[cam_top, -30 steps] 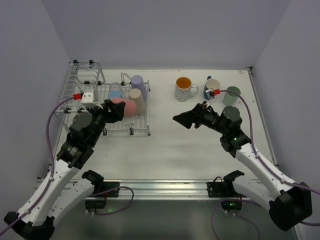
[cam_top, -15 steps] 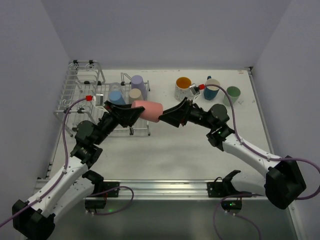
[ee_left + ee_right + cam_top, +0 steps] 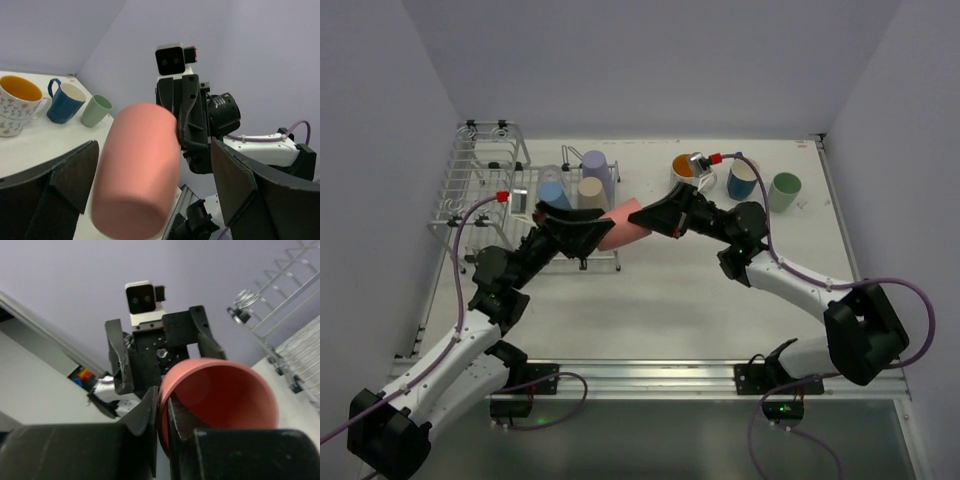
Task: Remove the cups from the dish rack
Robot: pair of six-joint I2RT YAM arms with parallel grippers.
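A pink cup hangs on its side in the air just right of the dish rack. My right gripper is shut on its rim, one finger inside and one outside, as the right wrist view shows at the gripper and cup. My left gripper stands open around the cup's closed end, its fingers apart from the cup. Blue, beige and lilac cups stay in the rack.
On the table at the back right stand a white orange-lined mug, a dark blue mug and a mint cup. The rack's taller wire basket is at the back left. A rail runs along the near edge.
The left gripper carried the pink cup right from the rack, the right arm came left to meet it. The right jaws shut on the rim and the left jaws opened.
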